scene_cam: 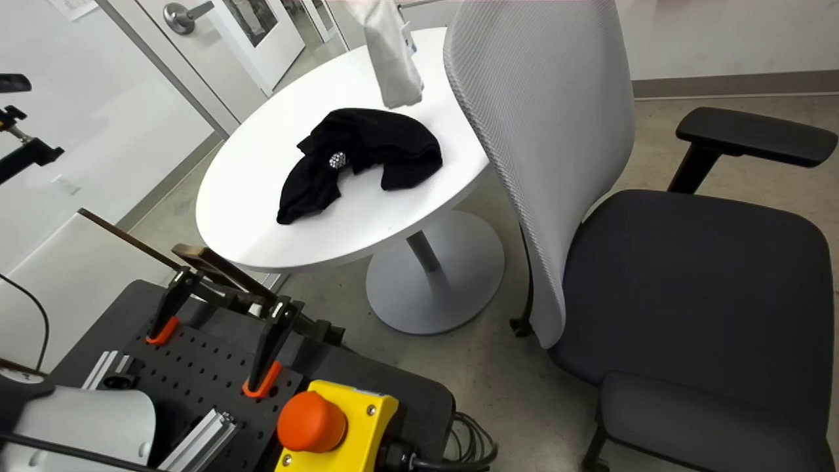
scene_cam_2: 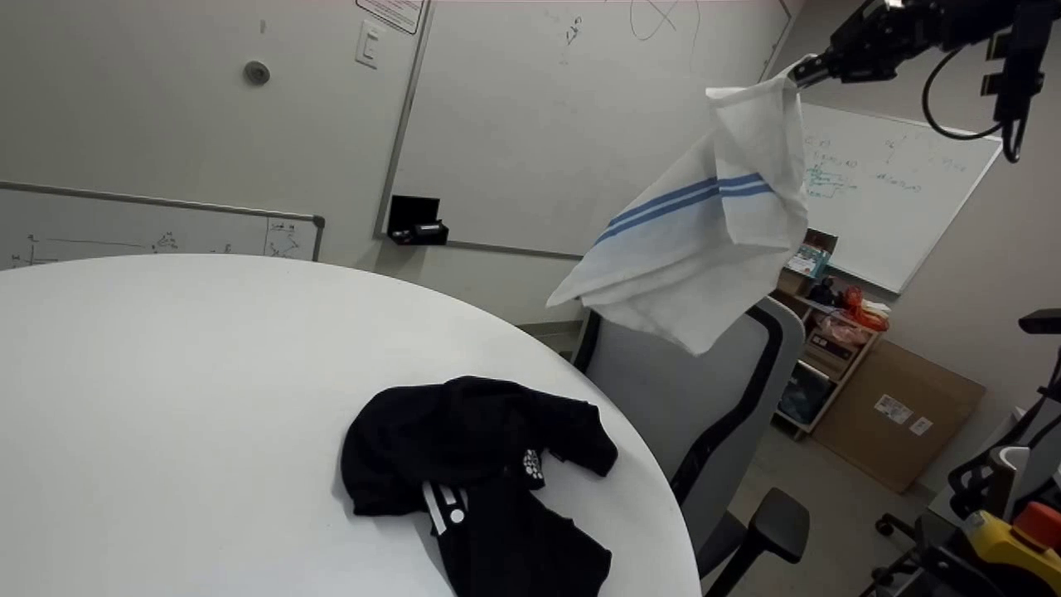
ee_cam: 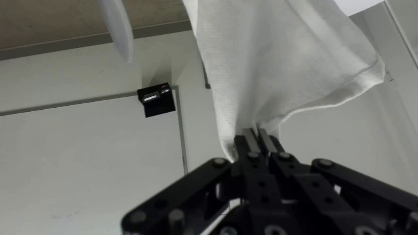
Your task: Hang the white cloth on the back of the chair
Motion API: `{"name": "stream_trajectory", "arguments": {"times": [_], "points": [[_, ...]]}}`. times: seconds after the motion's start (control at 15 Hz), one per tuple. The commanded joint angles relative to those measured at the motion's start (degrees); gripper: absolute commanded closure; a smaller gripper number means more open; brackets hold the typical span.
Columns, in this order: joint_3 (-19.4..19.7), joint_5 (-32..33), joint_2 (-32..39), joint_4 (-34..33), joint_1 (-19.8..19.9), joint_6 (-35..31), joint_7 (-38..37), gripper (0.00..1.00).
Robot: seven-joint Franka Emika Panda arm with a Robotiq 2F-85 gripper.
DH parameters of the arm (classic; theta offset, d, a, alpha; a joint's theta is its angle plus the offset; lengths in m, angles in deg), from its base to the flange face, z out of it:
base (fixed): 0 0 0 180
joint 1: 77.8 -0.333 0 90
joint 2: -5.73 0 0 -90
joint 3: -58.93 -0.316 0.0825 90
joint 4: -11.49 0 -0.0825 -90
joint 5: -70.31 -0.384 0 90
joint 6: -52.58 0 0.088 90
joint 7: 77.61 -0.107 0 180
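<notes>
Across the lower left of the frame in an exterior view you have the round white table point(scene_cam_2: 166, 398), likely no part of the hang; toward the lower middle a crumpled black garment point(scene_cam_2: 472, 448) with white print lies on it, probably a bystander; right of centre, the office chair's mesh backrest point(scene_cam_2: 663, 394) stands just beside the table, its rear face turned that way, which should leave the top edge free for you to drape over; above it, your blue-striped white dish towel point(scene_cam_2: 704, 232) hangs in the air, hiding part of that edge, yet in an exterior view its lower end point(scene_cam: 396, 78) shows a gap from the backrest, so judge it not yet hung; at the upper right, your Robotiq gripper point(scene_cam_2: 797, 76) is narrowed onto the towel at its top, and the wrist view shows its fingertips point(ee_cam: 251, 140) pressed almost together on a fold; so small a pinch lets the rest fall loose, presumably so the lower hem can cross the backrest first; the cloth may swing, so you likely want it well over the top edge before releasing; at the lower right sits the red emergency-stop button point(scene_cam_2: 1038, 524), presumably there for quick reach
</notes>
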Motion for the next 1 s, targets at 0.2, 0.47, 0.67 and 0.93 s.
{"name": "stream_trajectory", "arguments": {"times": [0.2, 0.47, 0.67, 0.93], "points": [[0.9, -29.7, 5.2, -9.5, 2.9, 5.3, 21.8, 0.99], [9.0, -39.6, 11.1, -13.1, -1.6, 8.6, 27.2, 0.99], [15.6, -44.2, 15.1, -15.2, -5.1, 10.3, 28.4, 0.99], [23.0, -48.3, 19.0, -18.4, -9.7, 11.9, 27.8, 0.99]]}}
